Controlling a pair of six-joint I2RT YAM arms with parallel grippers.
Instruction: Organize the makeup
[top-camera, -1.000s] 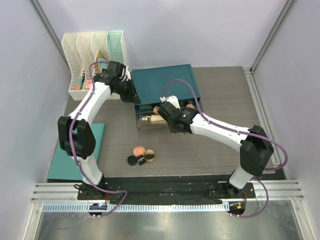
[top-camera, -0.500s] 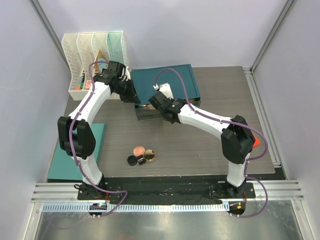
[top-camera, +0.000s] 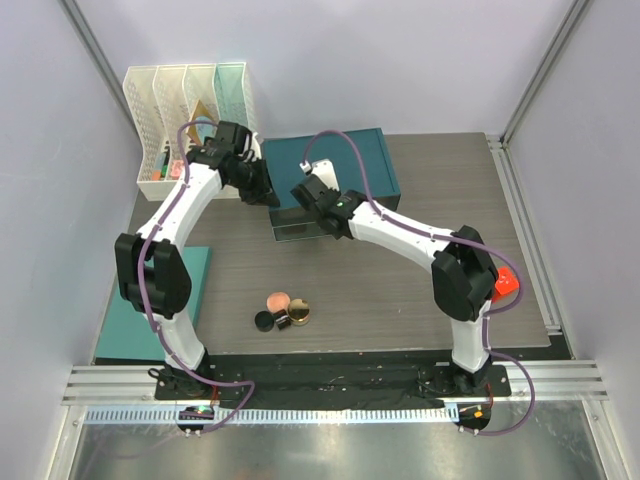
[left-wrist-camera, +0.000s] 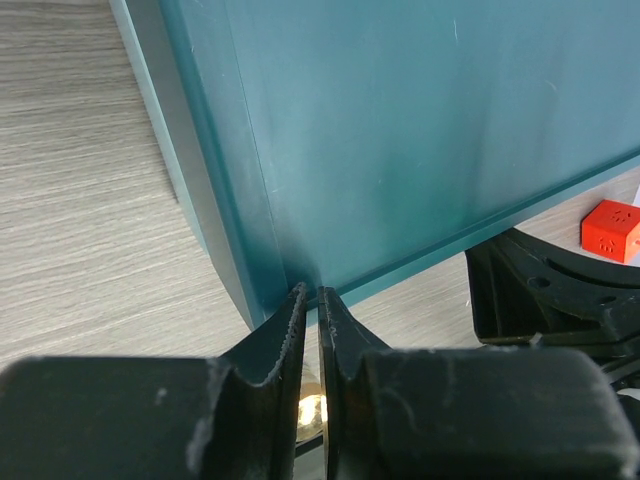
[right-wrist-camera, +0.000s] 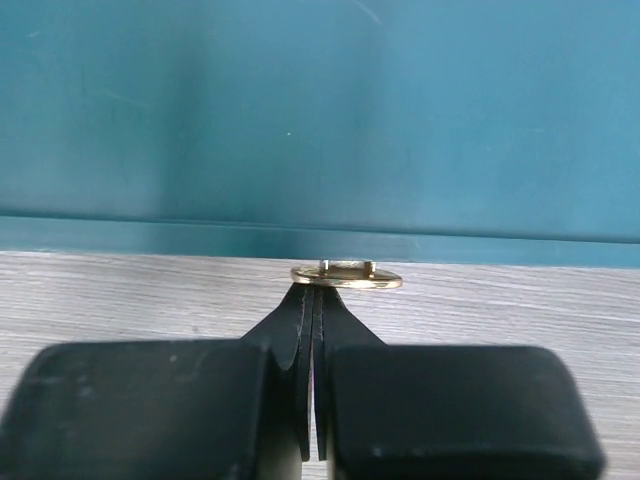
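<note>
Makeup (top-camera: 284, 318) lies loose on worktop (top-camera: 400, 300) as both arms reach teal box (top-camera: 385, 155).

The right gripper (right-wrist-camera: 313, 285) is shut empty, its tips against a gold knob (right-wrist-camera: 346, 276) in front of the box's teal face. The left gripper (left-wrist-camera: 311, 298), its fingers drawn almost together, has its tips at the box's lower corner. A pink compact (top-camera: 278, 300), a black jar (top-camera: 264, 320) and a gold-rimmed compact (top-camera: 298, 313) cluster near the worktop's front edge, well apart from the box. A red cube (top-camera: 505, 283) lies beside the right arm's elbow.

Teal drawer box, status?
Right gripper shut empty, pushing against gold pull. Left gripper shut at teal box corner. Pink round compact, black jar loose on table. Nothing obstructing.
</note>
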